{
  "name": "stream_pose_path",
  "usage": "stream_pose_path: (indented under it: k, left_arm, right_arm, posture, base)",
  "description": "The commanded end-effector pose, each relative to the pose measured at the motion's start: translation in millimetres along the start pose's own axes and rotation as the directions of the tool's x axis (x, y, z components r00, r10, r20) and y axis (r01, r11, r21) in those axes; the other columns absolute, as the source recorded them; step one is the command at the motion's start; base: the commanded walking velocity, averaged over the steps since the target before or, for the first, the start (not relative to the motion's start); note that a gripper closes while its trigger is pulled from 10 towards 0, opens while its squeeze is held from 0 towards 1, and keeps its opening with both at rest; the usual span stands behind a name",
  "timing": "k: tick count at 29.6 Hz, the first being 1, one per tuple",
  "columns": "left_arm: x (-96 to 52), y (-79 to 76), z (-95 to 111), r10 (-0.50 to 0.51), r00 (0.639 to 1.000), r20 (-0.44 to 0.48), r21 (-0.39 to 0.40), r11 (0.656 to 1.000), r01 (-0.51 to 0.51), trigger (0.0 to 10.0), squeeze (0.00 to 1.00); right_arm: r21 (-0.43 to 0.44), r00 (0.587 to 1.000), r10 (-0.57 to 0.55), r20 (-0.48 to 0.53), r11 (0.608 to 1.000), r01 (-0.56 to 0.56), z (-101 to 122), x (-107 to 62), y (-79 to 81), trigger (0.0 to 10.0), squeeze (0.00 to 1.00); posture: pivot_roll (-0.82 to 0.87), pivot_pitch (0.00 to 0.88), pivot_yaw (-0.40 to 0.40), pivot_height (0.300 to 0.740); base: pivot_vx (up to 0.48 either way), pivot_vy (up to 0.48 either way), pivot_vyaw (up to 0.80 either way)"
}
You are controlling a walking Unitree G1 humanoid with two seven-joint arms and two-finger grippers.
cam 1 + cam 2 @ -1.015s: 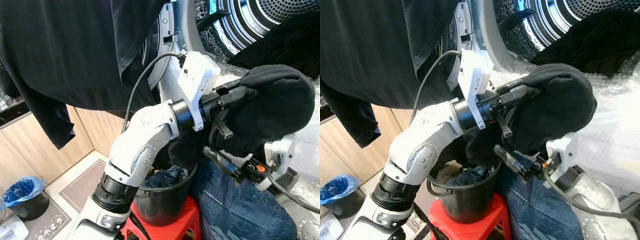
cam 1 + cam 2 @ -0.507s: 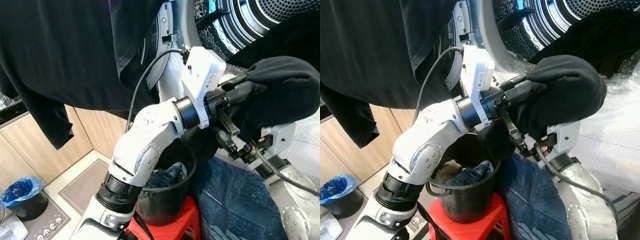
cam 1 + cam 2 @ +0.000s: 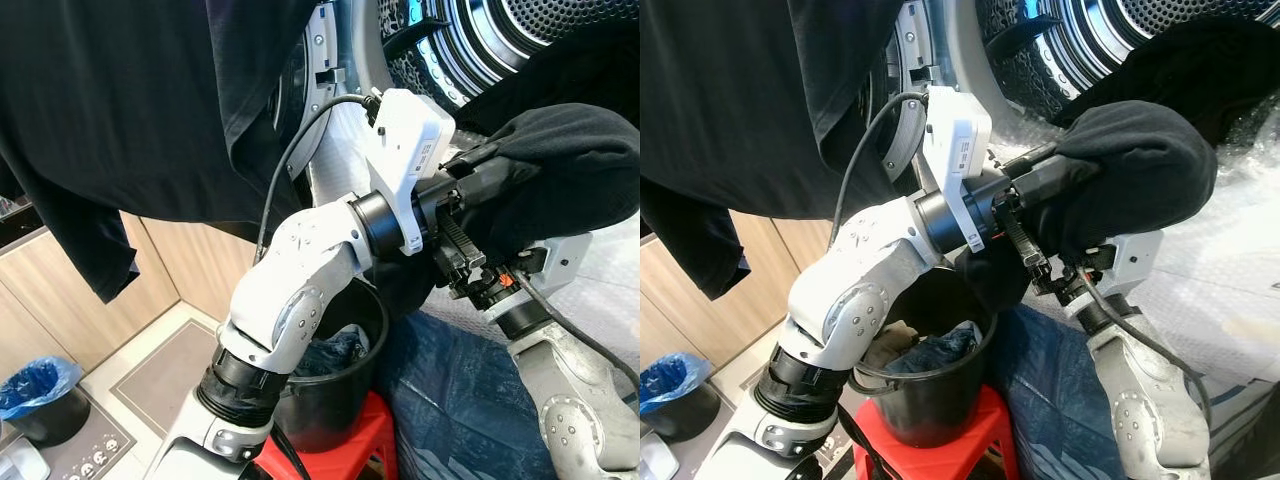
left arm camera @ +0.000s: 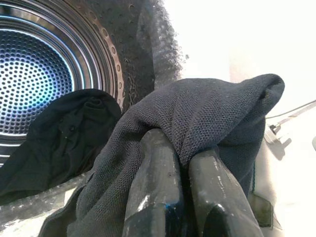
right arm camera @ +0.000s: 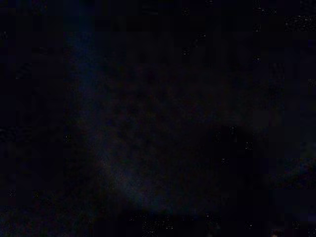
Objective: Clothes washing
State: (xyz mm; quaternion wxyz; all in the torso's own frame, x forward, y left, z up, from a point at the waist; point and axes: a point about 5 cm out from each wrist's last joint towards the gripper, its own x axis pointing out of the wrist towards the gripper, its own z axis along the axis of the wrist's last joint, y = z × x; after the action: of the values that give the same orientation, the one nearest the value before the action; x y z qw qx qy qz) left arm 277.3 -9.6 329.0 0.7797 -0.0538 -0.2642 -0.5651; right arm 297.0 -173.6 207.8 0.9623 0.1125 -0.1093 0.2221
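Observation:
My left gripper point(image 4: 182, 148) is shut on a black knit garment point(image 3: 570, 170), which is draped over both fingers point(image 4: 158, 197). I hold it bunched in the air in front of the washing machine's open drum point(image 3: 560, 30). Another dark garment point(image 4: 59, 133) lies in the drum's mouth. My right arm point(image 3: 545, 370) reaches up beneath the held garment, with its gripper buried in the cloth; the right wrist view is nearly black. Below stands a black bucket point(image 3: 330, 390) with clothes in it.
The bucket sits on a red stool point(image 3: 340, 450). A blue plastic sheet is beside it, under my right arm. A large black shirt point(image 3: 130, 100) hangs across the upper left. Wooden cabinets point(image 3: 190, 260) and a bin with a blue bag point(image 3: 40, 395) are at lower left.
My right arm has shifted and turned beneath the black garment. The left gripper has kept its hold and shifted slightly towards the drum.

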Motion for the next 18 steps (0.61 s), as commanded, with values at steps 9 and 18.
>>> stream_pose_path:
  k: [9, 18]
  left_arm:
    - [3.3, -5.0, 14.6, -0.027, 0.998, 0.058, 0.001, 1.000, 0.027, 10.0, 0.00]
    - [-1.2, -7.0, 11.0, -0.040, 0.998, 0.039, -0.008, 0.999, 0.041, 10.0, 0.00]
  right_arm:
    - [0.047, 0.998, 0.045, 0.054, 0.998, -0.048, 11.1, 0.4, 3.6, 0.0, 0.00]
    - [0.064, 0.996, 0.065, 0.067, 0.996, -0.069, 10.9, -0.6, 5.3, 0.0, 0.00]
  posture:
    - [-0.08, 0.044, 0.067, 0.740]
    - [-0.09, 0.029, 0.065, 0.740]
  base:
    - [0.000, 0.000, 0.00]
    - [0.000, 0.000, 0.00]
